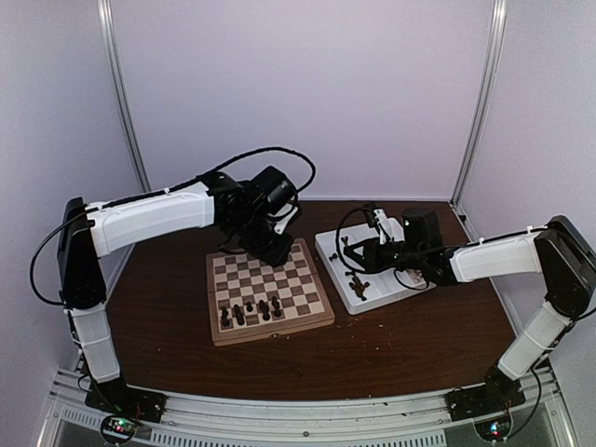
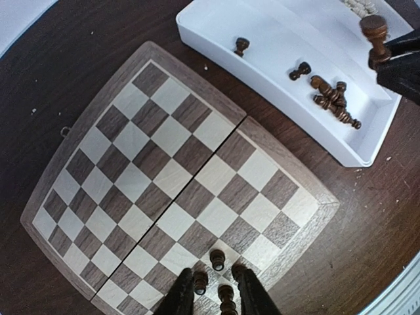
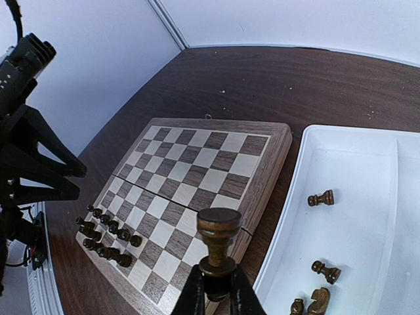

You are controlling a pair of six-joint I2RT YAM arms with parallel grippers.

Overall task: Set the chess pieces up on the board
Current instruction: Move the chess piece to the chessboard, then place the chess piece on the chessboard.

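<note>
Reaching in from the left, the left arm carries the left gripper point(image 1: 270, 244) raised over the board point(image 1: 300, 279), which lies flat on the dark table point(image 1: 168, 317). The overhead view hides its jaws; both wrist views show the two black fingers point(image 2: 182, 295) parted, the left one with a dark piece in the gap. That view does not settle whether the piece is pinched or simply stands on a square below. The chess pieces point(image 1: 251, 312) already on the board are crowded onto the rows along its near edge. From above they blur into a short clump, while the right wrist view separates them into two lines. The rest of the squares are bare. Just right of the board, angled and close beside its edge, sits the white tray point(image 1: 382, 296). The overhead view shows only a few small dark shapes in it, but both wrist views resolve loose dark pieces point(image 2: 335, 98) lying toppled in one long compartment. Over the tray's left end hangs the right gripper point(image 1: 352, 253), clamped on the held piece point(image 3: 218, 241). That piece is upside down, its broad base above the fingertips, lifted clear of the tray.
</note>
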